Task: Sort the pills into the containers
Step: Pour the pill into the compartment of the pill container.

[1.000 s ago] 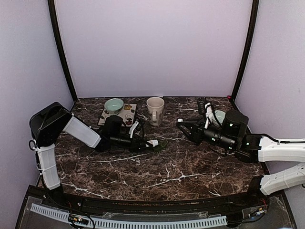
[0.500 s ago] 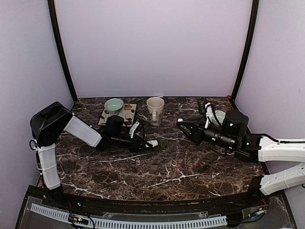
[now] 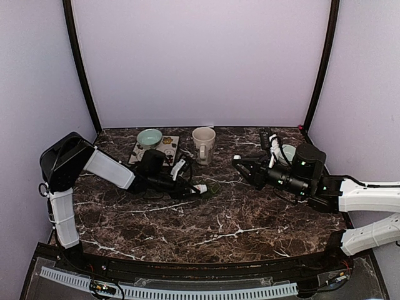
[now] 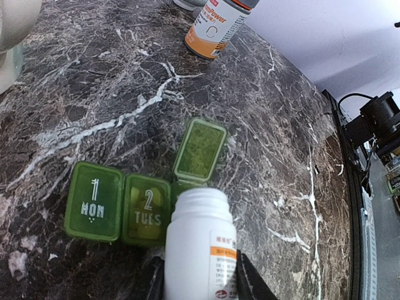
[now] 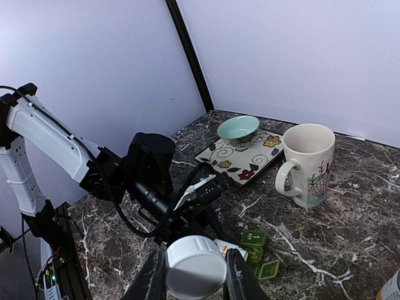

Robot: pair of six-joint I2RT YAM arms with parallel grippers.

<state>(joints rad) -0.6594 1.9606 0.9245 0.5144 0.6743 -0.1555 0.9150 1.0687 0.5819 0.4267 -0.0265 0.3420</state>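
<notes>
The left gripper [image 4: 200, 281] has its jaws closed partway round the body of a white plastic pill bottle [image 4: 199, 240] with an orange label. The bottle's neck end reaches over the small flat dark green plastic pill box [image 4: 94, 201]. That box lies on the dark marble-patterned tabletop [image 4: 81, 81] near mid-table, MON and TUES lids down, the third lid [image 4: 200, 150] flipped up. The box looks light, stiff and thin-walled, and would probably skid on the polished stone. It is best pinched across its long edges, clear of the hinged lids. Right of it, the right gripper [image 5: 195, 276] clamps a round white plastic cap [image 5: 195, 265].
</notes>
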